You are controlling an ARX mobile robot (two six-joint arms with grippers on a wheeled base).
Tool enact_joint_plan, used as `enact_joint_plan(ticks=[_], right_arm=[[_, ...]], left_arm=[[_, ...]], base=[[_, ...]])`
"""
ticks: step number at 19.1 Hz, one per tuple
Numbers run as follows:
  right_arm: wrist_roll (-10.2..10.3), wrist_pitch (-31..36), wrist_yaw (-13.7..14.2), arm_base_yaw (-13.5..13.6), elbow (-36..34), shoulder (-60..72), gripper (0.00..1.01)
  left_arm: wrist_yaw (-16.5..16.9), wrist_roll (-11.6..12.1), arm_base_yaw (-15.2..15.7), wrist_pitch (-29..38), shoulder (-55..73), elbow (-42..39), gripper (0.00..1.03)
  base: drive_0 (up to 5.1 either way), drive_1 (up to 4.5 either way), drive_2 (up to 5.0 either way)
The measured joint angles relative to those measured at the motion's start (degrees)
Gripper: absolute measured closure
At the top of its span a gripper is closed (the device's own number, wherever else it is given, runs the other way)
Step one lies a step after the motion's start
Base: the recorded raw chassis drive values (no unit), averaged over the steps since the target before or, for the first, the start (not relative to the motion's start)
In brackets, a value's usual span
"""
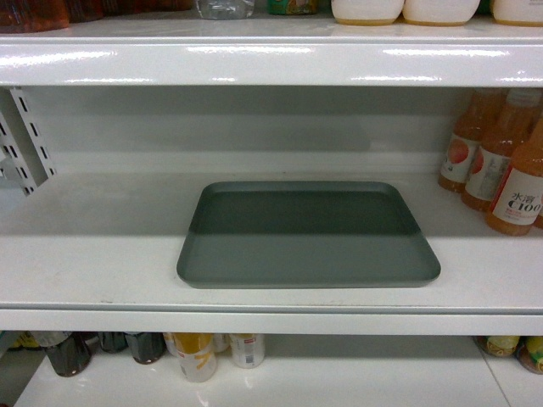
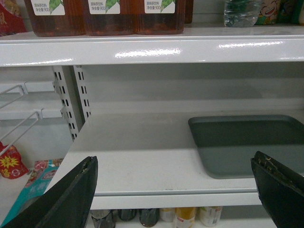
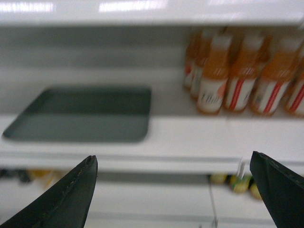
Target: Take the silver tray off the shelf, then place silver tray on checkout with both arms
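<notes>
A: Where is the tray?

B: The grey-green tray (image 1: 307, 236) lies flat on the middle board of the shelf (image 1: 93, 254), roughly centred along its length. Its near long side runs close to the board's front edge; its far side sits in the shadow cast by the board above.

A: Anything around it?

B: A group of orange juice bottles (image 1: 501, 161) stands at the board's right end, towards the back, apart from the tray. The board left of the tray is bare up to the perforated upright (image 1: 30, 131) at the back left corner. More bottles and jars stand on the board below (image 1: 197, 354), and brown tea jugs (image 2: 107, 16) stand on the board above.

A: And the arms?

B: Neither shows in the head view. In the left wrist view, the left gripper (image 2: 175, 190) is in front of the shelf, its two black fingers (image 2: 71, 194) spread wide, nothing between them. It faces the board's left half, with the tray's left end showing towards the right finger.

A: The right one?

B: The right gripper (image 3: 173, 190) is also spread wide and holds nothing. That picture is blurred. It faces the board's front edge just right of the tray's right end, with the juice bottles beyond. Neither gripper touches the tray or the shelf.
</notes>
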Motion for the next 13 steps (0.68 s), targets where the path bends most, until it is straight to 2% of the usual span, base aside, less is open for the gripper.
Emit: enact_joint_plan(ticks=[1,2,3,4,6,8,10,13], right_arm=[[0.26,-3.15,-2.99,0.94,2.78,9.16,0.03],[0.68,0.96,-3.17,2.69,3.54,17.11,0.03],[0.98,6.27,-3.41,4.55,3.69,25.05,0.03],[1.31,12.26,-2.97,6.21,4.31,32.96,0.03],[2.12,24.72,-2.08,8.70,8.41,52.22,0.03],[3.23,32.57,-2.27,9.92,12.72,67.38,0.03],[5.38,37.13,-2.80,9.97,18.64,81.92,0.03],[7.15,39.21,-2.80,10.23,23.02,90.64,0.03]], left_arm=[[-3.34,-0.96,-1.03,-6.67,1.73,1.92,0.05],[-8.50,-2.25,-4.50,-12.52,9.57,5.57,0.05],[-9.81,-2.84,-6.03,-8.15,20.50,7.17,0.05],[-9.68,-2.95,-5.99,-2.32,30.16,7.19,0.05],[-7.39,-3.41,-6.47,13.92,52.33,8.92,0.05],[-6.45,-3.76,-9.03,24.74,70.20,14.05,0.05],[-6.14,-4.94,-10.75,30.40,85.50,20.48,0.05],[-6.14,-5.97,-11.19,30.53,94.51,25.16,0.05]], base=[[0.0,0.00,0.0],[0.0,0.00,0.0],[0.0,0.00,0.0],[0.0,0.00,0.0],[0.0,0.00,0.0],[0.0,0.00,0.0],[0.0,0.00,0.0],[0.0,0.00,0.0]])
